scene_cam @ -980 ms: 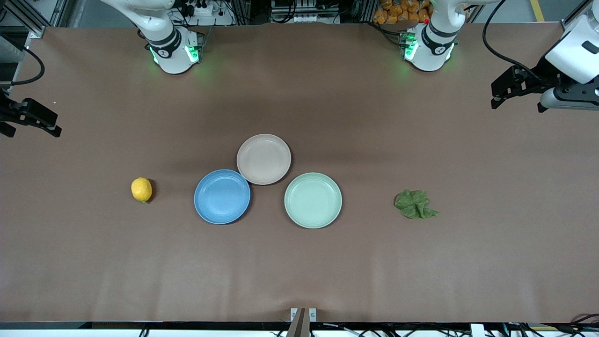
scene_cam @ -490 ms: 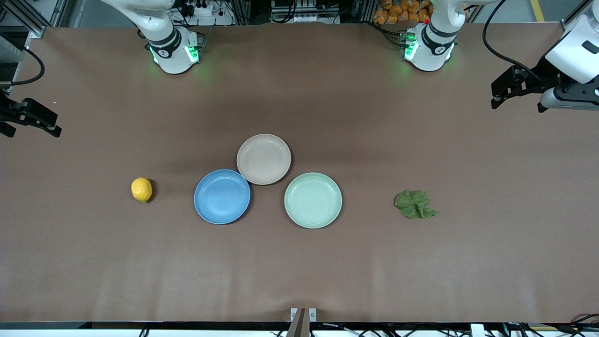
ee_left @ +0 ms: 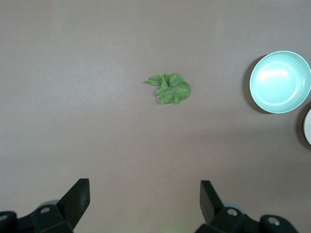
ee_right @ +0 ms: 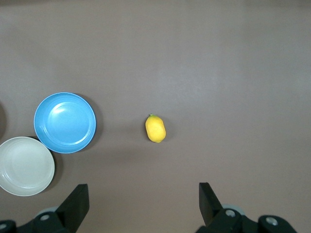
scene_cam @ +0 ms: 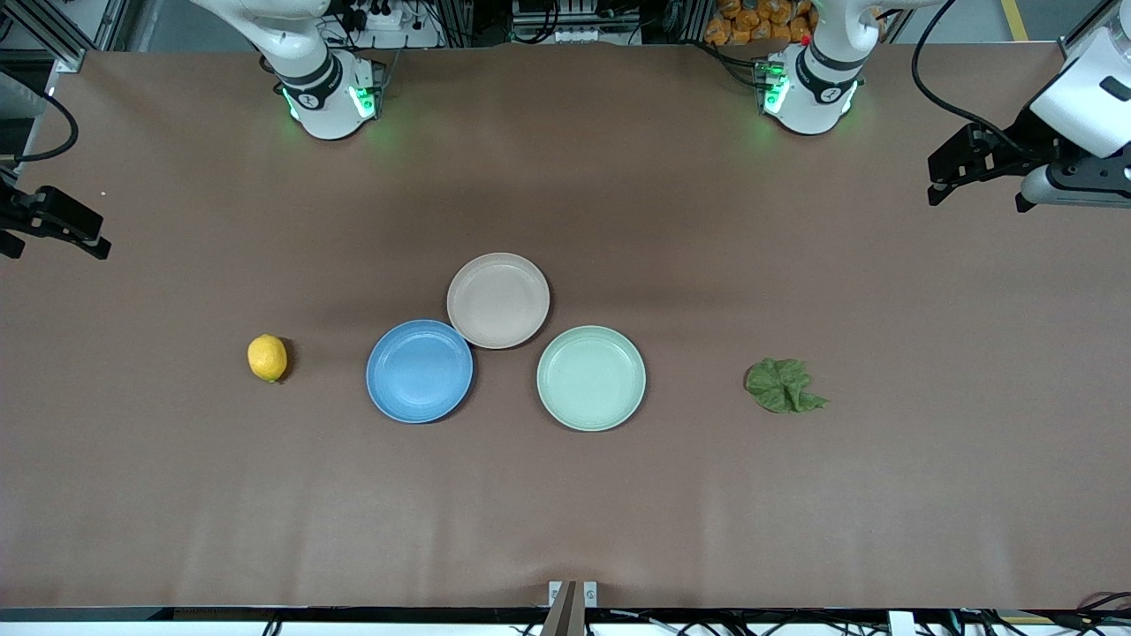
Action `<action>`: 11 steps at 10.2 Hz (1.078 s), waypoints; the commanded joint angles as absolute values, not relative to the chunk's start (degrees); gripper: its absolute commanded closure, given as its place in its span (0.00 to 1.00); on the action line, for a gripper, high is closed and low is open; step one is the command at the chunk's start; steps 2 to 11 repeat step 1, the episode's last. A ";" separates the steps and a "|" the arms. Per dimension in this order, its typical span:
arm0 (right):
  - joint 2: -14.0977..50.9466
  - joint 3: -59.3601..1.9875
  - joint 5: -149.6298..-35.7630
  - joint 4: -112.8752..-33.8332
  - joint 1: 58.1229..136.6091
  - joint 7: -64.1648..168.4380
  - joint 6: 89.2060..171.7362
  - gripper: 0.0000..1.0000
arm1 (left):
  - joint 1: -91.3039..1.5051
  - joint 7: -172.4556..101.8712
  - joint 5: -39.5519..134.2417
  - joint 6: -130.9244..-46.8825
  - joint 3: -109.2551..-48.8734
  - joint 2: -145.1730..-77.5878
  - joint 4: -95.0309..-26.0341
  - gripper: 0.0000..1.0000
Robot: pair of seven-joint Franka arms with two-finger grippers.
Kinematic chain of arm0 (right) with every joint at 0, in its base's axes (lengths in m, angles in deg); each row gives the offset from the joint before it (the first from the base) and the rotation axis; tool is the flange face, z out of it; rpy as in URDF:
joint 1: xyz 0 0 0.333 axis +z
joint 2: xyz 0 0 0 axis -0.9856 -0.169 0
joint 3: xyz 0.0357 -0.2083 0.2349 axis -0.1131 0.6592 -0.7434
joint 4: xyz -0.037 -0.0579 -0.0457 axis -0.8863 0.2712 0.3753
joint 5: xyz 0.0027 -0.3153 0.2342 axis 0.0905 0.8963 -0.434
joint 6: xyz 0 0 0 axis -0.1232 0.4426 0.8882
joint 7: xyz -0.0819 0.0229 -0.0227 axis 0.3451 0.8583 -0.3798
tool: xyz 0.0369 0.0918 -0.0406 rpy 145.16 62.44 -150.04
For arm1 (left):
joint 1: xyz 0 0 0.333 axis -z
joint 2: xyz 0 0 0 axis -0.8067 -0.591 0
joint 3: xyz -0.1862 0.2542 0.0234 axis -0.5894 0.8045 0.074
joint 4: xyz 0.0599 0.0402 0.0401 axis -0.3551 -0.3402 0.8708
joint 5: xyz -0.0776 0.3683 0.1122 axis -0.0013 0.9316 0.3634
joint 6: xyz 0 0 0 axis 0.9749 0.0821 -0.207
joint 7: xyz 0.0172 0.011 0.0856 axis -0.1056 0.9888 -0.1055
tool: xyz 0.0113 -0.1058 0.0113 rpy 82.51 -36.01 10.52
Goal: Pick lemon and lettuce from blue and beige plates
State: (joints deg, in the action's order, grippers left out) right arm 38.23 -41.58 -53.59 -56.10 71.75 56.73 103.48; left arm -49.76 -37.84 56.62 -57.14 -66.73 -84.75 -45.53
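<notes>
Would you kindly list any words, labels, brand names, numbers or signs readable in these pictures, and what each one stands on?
None can be read.
The round mid-blue plate, pale beige plate, mint-green plate, yellow lemon and green lettuce leaf carry no print.
Small dark marks on the white arm bases are too small to read.

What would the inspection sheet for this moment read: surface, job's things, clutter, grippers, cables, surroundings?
Surface: brown table, a few faint creases.
Job's things: lemon on the table toward the right arm's end, lettuce on the table toward the left arm's end; blue plate and beige plate hold nothing, rims touching.
Clutter: mint-green plate beside them, nothing in it.
Grippers: left gripper open, high over the lettuce's end; right gripper open, high over the lemon's end; both hold nothing.
Cables: black cable on the left arm.
Surroundings: metal framing, orange items past the table edge.
</notes>
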 commanded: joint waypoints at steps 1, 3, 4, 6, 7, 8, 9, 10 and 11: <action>37.23 -42.13 -53.57 -54.22 71.13 57.61 102.30 0.00 | -50.43 -39.63 56.34 -55.94 -66.89 -84.79 -44.49 0.00; 37.23 -42.13 -53.57 -54.22 71.13 57.61 102.30 0.00 | -50.43 -39.63 56.34 -55.94 -66.89 -84.79 -44.49 0.00; 37.23 -42.13 -53.57 -54.22 71.13 57.61 102.30 0.00 | -50.43 -39.63 56.34 -55.94 -66.89 -84.79 -44.49 0.00; 37.23 -42.13 -53.57 -54.22 71.13 57.61 102.30 0.00 | -50.43 -39.63 56.34 -55.94 -66.89 -84.79 -44.49 0.00; 37.23 -42.13 -53.57 -54.22 71.13 57.61 102.30 0.00 | -50.43 -39.63 56.34 -55.94 -66.89 -84.79 -44.49 0.00; 37.23 -42.13 -53.57 -54.22 71.13 57.61 102.30 0.00 | -50.43 -39.63 56.34 -55.94 -66.89 -84.79 -44.49 0.00; 37.23 -42.13 -53.57 -54.22 71.13 57.61 102.30 0.00 | -50.43 -39.63 56.34 -55.94 -66.89 -84.79 -44.49 0.00; 37.23 -42.13 -53.57 -54.22 71.13 57.61 102.30 0.00 | -50.43 -39.63 56.34 -55.94 -66.89 -84.79 -44.49 0.00; 37.23 -42.13 -53.57 -54.22 71.13 57.61 102.30 0.00 | -50.43 -39.63 56.34 -55.94 -66.89 -84.79 -44.49 0.00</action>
